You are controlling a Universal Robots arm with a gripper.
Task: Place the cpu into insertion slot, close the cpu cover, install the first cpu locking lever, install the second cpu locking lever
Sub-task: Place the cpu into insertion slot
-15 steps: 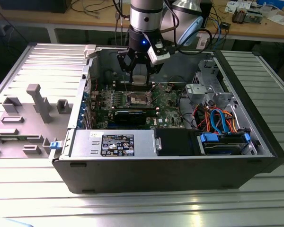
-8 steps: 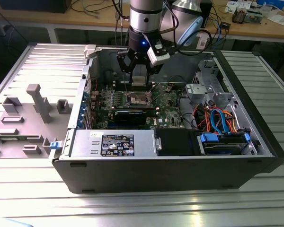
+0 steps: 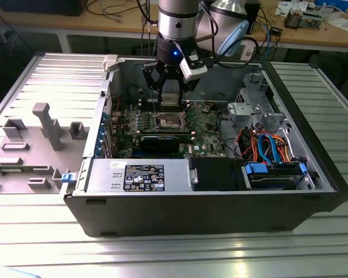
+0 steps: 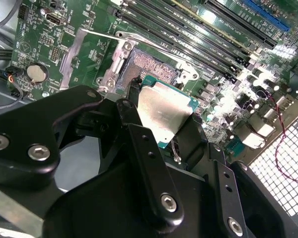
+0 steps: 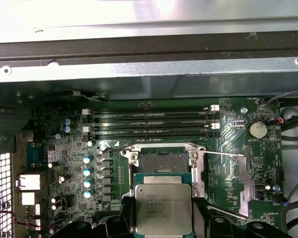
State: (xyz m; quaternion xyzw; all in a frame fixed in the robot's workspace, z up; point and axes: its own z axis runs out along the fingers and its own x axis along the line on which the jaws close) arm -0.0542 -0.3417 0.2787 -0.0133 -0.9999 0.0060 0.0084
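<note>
You're on step one: the gripper (image 3: 170,91) is clenched on the chip (image 5: 163,208), hanging just over the open socket (image 5: 164,161). Seating it should call for square, level alignment.

In the first wrist view the cpu (image 5: 163,208) runs off the picture's edge and covers the near part of the insertion slot (image 5: 164,159). In the second wrist view the black fingers (image 4: 145,146) hide the cpu's held edges (its far corner is bare), and the chip overlaps one corner of the slot. In the exterior view the arm (image 3: 175,23) is cut off at the top.
</note>
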